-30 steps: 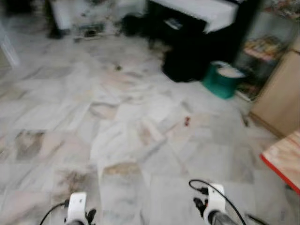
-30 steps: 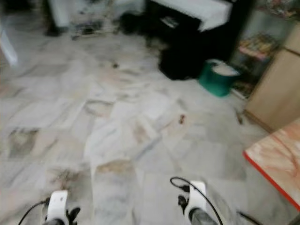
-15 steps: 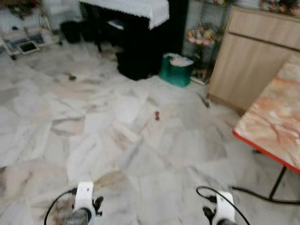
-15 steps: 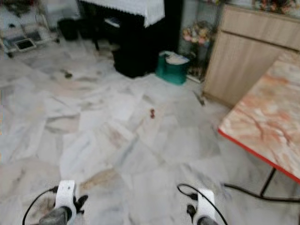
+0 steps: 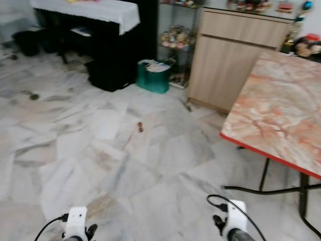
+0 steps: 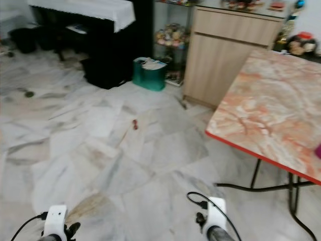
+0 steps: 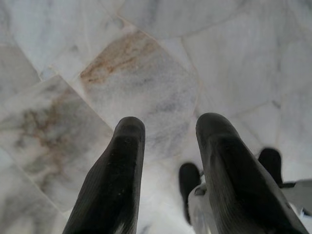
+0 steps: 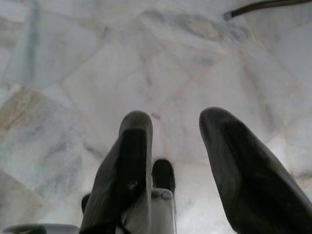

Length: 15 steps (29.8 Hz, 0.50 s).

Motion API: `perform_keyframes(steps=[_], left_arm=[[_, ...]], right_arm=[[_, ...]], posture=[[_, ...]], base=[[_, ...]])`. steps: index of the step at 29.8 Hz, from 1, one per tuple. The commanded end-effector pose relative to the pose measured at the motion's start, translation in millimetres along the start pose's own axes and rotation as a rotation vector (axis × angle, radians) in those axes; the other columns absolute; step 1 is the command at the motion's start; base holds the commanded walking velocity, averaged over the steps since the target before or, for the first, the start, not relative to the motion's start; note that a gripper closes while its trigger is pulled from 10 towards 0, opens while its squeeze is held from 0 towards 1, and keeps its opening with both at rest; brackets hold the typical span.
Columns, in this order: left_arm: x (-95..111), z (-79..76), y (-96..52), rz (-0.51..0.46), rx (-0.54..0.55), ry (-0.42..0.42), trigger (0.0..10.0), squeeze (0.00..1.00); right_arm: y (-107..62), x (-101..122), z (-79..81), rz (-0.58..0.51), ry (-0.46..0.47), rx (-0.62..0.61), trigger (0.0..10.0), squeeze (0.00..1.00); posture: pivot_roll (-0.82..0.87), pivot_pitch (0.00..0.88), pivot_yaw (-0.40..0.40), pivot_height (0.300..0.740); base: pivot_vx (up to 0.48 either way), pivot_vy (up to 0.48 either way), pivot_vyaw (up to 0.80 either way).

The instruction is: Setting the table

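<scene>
Both arms hang low over the marble floor (image 5: 125, 165), the left gripper (image 7: 168, 134) and right gripper (image 8: 175, 124) spread apart and carrying nothing. The table (image 5: 281, 115) stands to the robot's right, beside the wooden cabinet (image 5: 235, 55). Closing in, I'd worry about it clipping the table's red edge or snagging the black metal legs under the table.

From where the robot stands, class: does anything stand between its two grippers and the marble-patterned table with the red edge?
Nothing visible does. Bare marble floor lies between the low-hanging left gripper and right gripper and the red-edged marble-patterned table ahead on the right. Its black metal legs stand under it.
</scene>
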<state>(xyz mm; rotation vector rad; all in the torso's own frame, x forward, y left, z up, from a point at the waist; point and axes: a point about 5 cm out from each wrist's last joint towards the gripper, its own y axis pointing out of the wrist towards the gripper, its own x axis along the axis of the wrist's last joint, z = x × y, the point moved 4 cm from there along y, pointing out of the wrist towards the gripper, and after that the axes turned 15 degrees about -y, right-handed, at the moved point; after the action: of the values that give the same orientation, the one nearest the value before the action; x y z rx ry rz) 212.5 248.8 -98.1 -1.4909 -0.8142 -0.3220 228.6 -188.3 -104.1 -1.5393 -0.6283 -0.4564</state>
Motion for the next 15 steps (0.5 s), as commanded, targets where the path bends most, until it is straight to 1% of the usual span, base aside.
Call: perform_keyframes(steps=[1, 9, 11, 13, 15], left_arm=[[-2.7, 1.4, -0.3, 0.019, 0.001, 0.0, 10.0, 0.0], [-5.3, -0.9, -0.1, 0.027, 0.001, -0.002, 10.0, 0.0], [-5.9, -2.7, 0.2, 0.028, -0.002, -0.001, 10.0, 0.0], [-6.5, -7.7, 1.2, 0.029, -0.009, 0.001, 10.0, 0.0], [-6.5, -7.7, 1.2, 0.029, -0.009, 0.001, 10.0, 0.0]], right_arm=[[-1.1, -2.6, -6.4, 0.006, 0.001, -0.017, 10.0, 0.0], [-1.0, -1.9, -6.4, 0.003, 0.0, -0.018, 10.0, 0.0], [-1.1, -2.1, -6.5, 0.004, 0.0, -0.018, 10.0, 0.0], [-1.2, -2.6, -6.9, 0.005, -0.002, -0.017, 10.0, 0.0], [-1.2, -2.6, -6.9, 0.005, -0.002, -0.017, 10.0, 0.0]], posture=[[-0.03, 0.0, 0.032, 0.74], [-0.03, 0.0, 0.031, 0.74], [-0.04, 0.0, 0.031, 0.74], [-0.03, 0.0, 0.026, 0.74], [-0.03, 0.0, 0.026, 0.74]], base=[[0.0, 0.0, -0.62], [0.0, 0.0, -0.62], [0.0, 0.0, -0.62], [0.0, 0.0, -0.62], [0.0, 0.0, -0.62]])
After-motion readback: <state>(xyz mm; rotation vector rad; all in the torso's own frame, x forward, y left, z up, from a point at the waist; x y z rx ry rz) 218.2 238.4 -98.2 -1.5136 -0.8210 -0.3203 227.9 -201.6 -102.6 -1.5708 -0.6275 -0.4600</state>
